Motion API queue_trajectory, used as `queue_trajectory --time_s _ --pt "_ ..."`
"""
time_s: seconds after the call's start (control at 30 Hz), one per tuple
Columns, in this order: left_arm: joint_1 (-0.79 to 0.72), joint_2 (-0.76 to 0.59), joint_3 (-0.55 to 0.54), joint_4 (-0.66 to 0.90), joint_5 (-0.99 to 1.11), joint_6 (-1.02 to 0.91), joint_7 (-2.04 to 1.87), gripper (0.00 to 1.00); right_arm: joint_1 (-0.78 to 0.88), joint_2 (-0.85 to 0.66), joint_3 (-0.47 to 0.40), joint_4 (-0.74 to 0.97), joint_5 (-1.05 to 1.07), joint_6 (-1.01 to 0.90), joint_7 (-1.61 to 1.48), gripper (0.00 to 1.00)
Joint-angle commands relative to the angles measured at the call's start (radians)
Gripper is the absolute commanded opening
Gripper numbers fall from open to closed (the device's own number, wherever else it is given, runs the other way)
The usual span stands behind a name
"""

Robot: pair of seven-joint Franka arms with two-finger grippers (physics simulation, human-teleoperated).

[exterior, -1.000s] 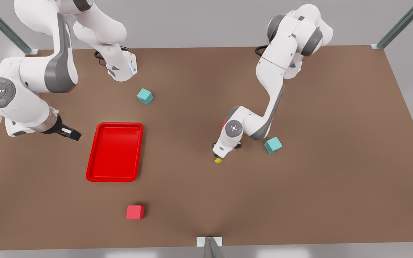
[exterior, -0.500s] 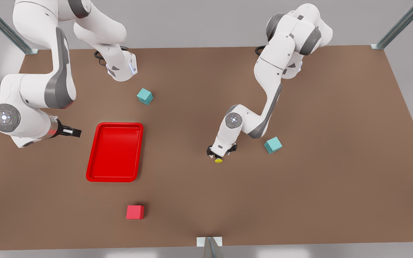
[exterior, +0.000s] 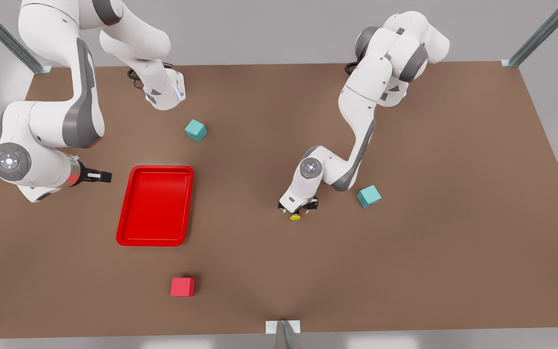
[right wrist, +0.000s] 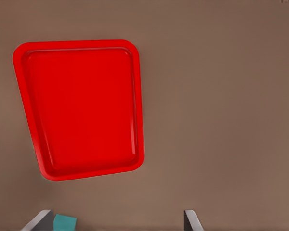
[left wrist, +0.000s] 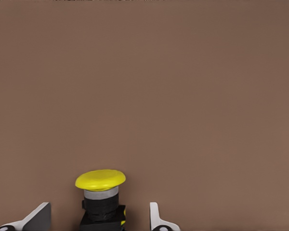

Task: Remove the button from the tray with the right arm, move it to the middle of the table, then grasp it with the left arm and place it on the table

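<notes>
Table (exterior: 405, 252): large flat matte brown top. Tray (exterior: 155, 206): shallow glossy red rect., rounded corners, raised rim, nothing in it, toward front view's left. Right gripper (exterior: 99, 176): just beside tray, fingers spread wide, held nothing; waited. Left gripper (exterior: 298, 207): low nr table centre, fingers (left wrist: 154, 214) parted either side of button, gaps both sides. Button (exterior: 295, 216): tiny, smooth domed yellow cap, grey collar, black body; stood upright, apparently on table. Step judged: grasp, jaws not yet closed; next called for closing on button, then straight lift.

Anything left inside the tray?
Nothing: the tray shows bare red floor. The button stands on the table between the left gripper's open jaws; right gripper waits beside the tray.
</notes>
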Motion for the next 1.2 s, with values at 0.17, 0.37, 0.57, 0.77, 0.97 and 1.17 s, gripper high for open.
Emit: queue_trajectory --time_s 0.17,0.37,0.57,0.77,0.97,1.17 --pt "0.002 0.007 0.002 0.001 -0.001 -0.002 0.144 0.62 0.000 -0.001 0.000 -0.001 0.000 0.000 -0.067 1.00" --pt "-0.002 0.015 0.000 0.003 -0.008 -0.002 0.141 0.55 0.000 -0.001 0.000 0.001 0.000 0.000 -0.068 1.00" --pt "-0.001 0.007 0.003 0.004 -0.008 -0.005 0.139 0.52 0.002 -0.001 0.002 0.002 0.000 -0.002 -0.071 1.00" --pt "-0.001 -0.005 0.007 0.070 -0.009 -0.141 0.090 0.49 0.000 -0.001 0.002 0.001 0.000 -0.013 -0.069 1.00" --pt "-0.378 -0.002 0.536 0.136 0.040 -0.281 -1.074 0.49 0.000 -0.001 0.002 0.002 0.000 -0.013 -0.069 1.00" --pt "-0.413 0.044 0.551 0.141 0.676 -0.715 -2.024 0.48 0.023 -0.001 0.006 0.038 0.002 -0.013 -0.071 1.00"
